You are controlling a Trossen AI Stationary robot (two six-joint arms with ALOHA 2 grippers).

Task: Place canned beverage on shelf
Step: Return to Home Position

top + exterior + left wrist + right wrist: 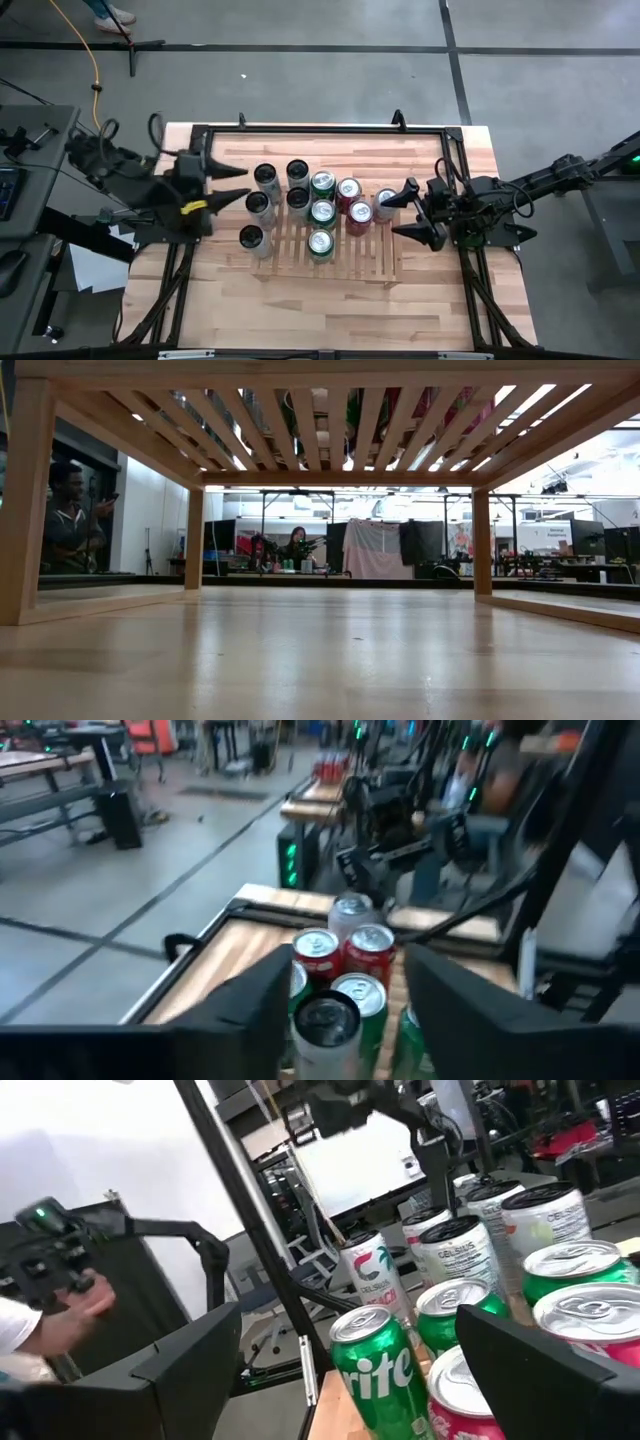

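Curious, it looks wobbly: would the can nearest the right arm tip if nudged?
Probably: that can stands tall and narrow on the shelf's gapped slats. Knocked over, its round body would likely roll, though the neighbouring red can might stop it.

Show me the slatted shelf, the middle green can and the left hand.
shelf (360, 262), high view, on bare slats beside the green cans.
middle green can (322, 212), high view, on its lid.
left hand (246, 182), high view, midway between its fingertips.

Green, red and white cans (322, 213) are seen upright, clustered on the slatted light-wood shelf (372, 262), centre frame.
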